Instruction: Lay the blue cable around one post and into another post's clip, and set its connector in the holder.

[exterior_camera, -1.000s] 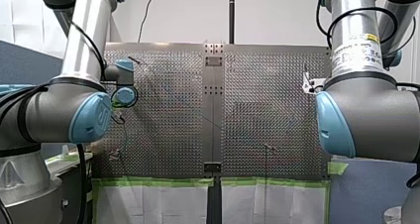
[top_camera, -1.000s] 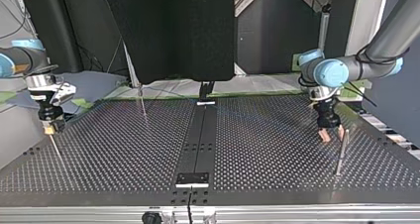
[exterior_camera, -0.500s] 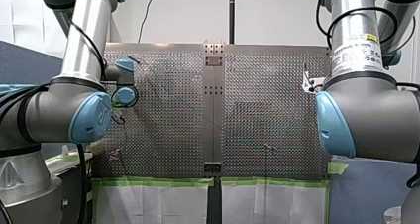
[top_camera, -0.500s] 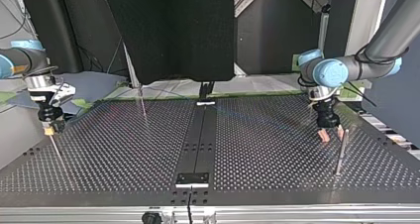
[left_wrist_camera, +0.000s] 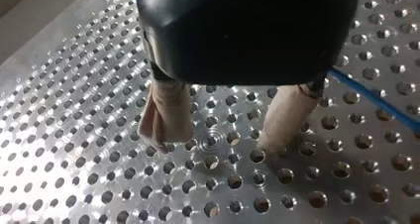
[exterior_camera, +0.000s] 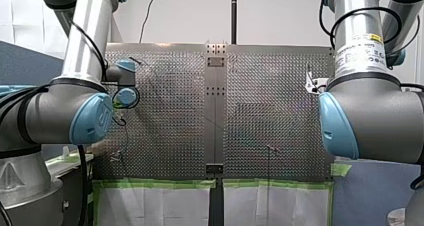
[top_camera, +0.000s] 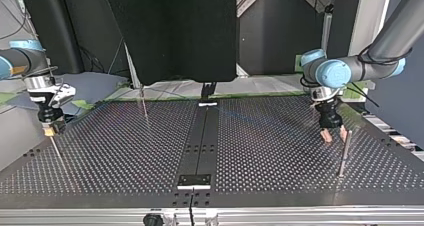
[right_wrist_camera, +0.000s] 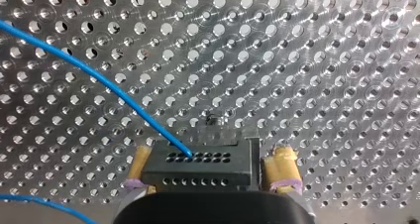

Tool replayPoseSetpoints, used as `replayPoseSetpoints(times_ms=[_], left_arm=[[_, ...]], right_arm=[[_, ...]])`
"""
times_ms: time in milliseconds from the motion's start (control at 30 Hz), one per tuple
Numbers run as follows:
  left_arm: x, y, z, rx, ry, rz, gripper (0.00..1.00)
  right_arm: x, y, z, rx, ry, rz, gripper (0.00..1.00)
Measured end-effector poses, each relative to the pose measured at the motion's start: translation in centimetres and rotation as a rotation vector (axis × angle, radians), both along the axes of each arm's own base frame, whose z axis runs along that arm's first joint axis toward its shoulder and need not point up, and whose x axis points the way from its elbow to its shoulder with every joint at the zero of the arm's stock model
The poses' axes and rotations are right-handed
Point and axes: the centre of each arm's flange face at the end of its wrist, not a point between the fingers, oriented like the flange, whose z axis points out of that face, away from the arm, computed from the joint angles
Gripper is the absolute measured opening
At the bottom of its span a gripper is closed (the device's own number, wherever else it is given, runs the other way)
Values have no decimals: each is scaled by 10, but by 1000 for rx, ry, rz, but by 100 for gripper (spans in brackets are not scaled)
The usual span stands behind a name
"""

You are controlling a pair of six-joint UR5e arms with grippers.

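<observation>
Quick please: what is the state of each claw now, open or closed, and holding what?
Left claw: open, holding nothing.
Right claw: closed on the black connector of the blue cable.

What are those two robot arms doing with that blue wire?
My right gripper is holding the black connector between its yellow pads. The blue cable runs out of the connector and across the perforated table. My left gripper hangs open just above the table with nothing in it, and the cable passes beside it. A thin post stands close by. No view shows the cable laid around a post yet.
</observation>
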Motion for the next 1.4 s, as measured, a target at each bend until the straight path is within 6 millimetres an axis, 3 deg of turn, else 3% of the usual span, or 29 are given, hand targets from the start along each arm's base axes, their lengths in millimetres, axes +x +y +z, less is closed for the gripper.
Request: replayPoseSetpoints(times_ms=[467, 633, 1400], left_arm=[[-4, -2, -1, -41, 11, 18, 98], [-11, -6, 7, -63, 9, 9, 98], [-101, -26, 40, -26, -66, -102, 98]], right_arm=[[3, 0, 0, 0, 1, 4, 98], [3, 0, 0, -1, 1, 4, 98], [5, 1, -1, 0, 3, 7, 98]])
